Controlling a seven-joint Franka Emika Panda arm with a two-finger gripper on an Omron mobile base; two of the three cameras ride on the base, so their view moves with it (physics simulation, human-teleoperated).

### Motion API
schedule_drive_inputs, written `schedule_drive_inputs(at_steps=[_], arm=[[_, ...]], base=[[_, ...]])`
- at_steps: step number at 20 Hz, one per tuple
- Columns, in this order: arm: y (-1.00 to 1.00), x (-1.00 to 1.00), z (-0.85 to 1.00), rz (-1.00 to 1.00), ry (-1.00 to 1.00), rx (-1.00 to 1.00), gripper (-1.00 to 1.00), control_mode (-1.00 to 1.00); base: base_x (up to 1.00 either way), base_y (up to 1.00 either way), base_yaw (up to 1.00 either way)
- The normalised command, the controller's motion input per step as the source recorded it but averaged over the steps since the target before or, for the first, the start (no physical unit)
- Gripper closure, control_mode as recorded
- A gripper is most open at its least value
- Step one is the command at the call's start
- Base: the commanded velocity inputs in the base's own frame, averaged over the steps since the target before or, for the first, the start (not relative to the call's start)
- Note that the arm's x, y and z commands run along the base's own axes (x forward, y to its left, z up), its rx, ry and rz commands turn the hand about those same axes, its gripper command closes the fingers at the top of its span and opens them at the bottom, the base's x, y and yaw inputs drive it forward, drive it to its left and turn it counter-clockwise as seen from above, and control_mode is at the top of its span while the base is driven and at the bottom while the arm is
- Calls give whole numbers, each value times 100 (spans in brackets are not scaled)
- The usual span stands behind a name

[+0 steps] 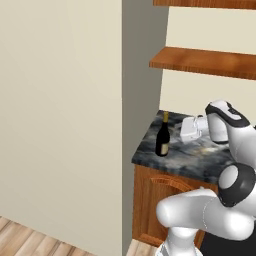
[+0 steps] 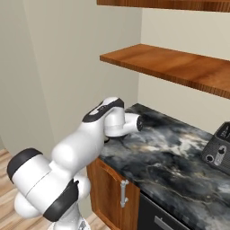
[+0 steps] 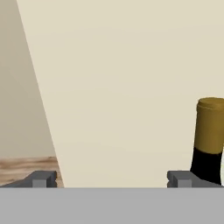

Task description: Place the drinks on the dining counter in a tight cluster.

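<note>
Wine bottle, tall and dark with a yellow cap (image 1: 162, 136), is being seen upright near the left corner of a black-and-grey marbled stone worktop (image 1: 200, 161), under two brown wooden shelves (image 1: 210, 62). It is being approached by nothing in contact: the two-finger gripper (image 3: 111, 178) is being held wide open and empty, level with the bottle's neck. In the hand view, the yellow cap and dark shoulder (image 3: 209, 140) are being shown just behind the right finger tip (image 3: 179, 178), outside the gap, with a plain beige wall (image 3: 122, 78) beyond. In the right base view, the bottle is being hidden by the white arm, while a dark toaster (image 2: 219, 149) is being seen well apart at the worktop's far end.
</note>
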Motion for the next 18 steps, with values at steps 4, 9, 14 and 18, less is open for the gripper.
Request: schedule_drive_inputs(at_steps=[4,9,14,18], arm=[[-7,13,0,-4,0,0,-100,-100],[-14,10,0,-7,0,0,-100,-100],[-4,30,-1,-3,0,0,-100,-100],[0,44,-1,0,0,0,-100,-100]], base=[[0,0,0],[0,0,0],[0,0,0],[0,0,0]])
